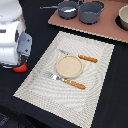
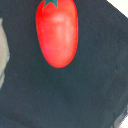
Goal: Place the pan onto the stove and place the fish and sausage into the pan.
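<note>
1. The pan (image 1: 67, 9) is already sitting on the stove (image 1: 107, 26), handle pointing toward the exterior view's left, just beside the larger grey pot (image 1: 91, 12). I'm reading step 1 as done.
2. The pan is looking empty from this angle, so both loads are still outstanding.
3. A tomato (image 2: 57, 33) is lying on the dark table (image 1: 115, 95), off the placemat (image 1: 55, 87), at the exterior view's left and well apart from the stove. It's showing in the wrist view as a glossy red lump with a green tip.
4. The arm is hovering right over it; the gripper (image 1: 20, 61) is mostly hidden and no fingers are showing in the wrist view, so I cannot tell open vs closed.
5. The fish is not showing clearly; a pale edge in the wrist view is too cropped to call.
</note>
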You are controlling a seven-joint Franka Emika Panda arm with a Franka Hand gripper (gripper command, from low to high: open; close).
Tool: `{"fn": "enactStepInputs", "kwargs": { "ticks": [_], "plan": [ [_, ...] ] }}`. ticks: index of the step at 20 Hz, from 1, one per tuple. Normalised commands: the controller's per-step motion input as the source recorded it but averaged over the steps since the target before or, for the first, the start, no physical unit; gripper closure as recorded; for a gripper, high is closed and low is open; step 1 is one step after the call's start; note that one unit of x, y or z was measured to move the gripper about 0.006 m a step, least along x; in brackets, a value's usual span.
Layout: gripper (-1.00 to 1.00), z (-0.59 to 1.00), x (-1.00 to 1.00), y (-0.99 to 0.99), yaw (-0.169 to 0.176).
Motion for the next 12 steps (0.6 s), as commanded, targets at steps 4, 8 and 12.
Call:
{"fn": "enactStepInputs", "kwargs": {
  "ticks": [4,8,12],
  "plan": [
    [-1.00,-0.44,-0.03,0.00,0.053],
    [-1.00,-0.44,-0.08,-0.04,0.034],
    [-1.00,-0.46,-0.21,-0.04,0.022]
  ]
}}
